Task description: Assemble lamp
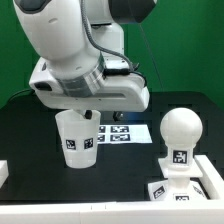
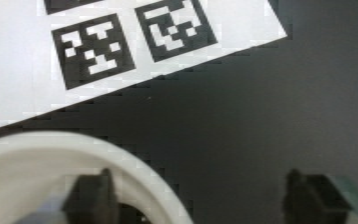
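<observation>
Two of my dark fingers [image 2: 94, 195] straddle the rim of the white tapered plastic lamp shade [image 1: 77, 139], which stands upright on the black counter [image 1: 125, 168]; my claw [image 2: 202, 198] is partly open, and whether it grips I cannot tell. Behind it lies the marker board [image 2: 149, 50]. Well apart, toward the exterior view's right, the white round-headed bulb [image 1: 179, 133] sits on the blocky white base [image 1: 185, 188].

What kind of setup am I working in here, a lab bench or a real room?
Most likely a lab test bench: a black-covered table backed by a green screen, a marker board with printed tags lying on it, and tagged white lamp parts such as the shade and bulb.
</observation>
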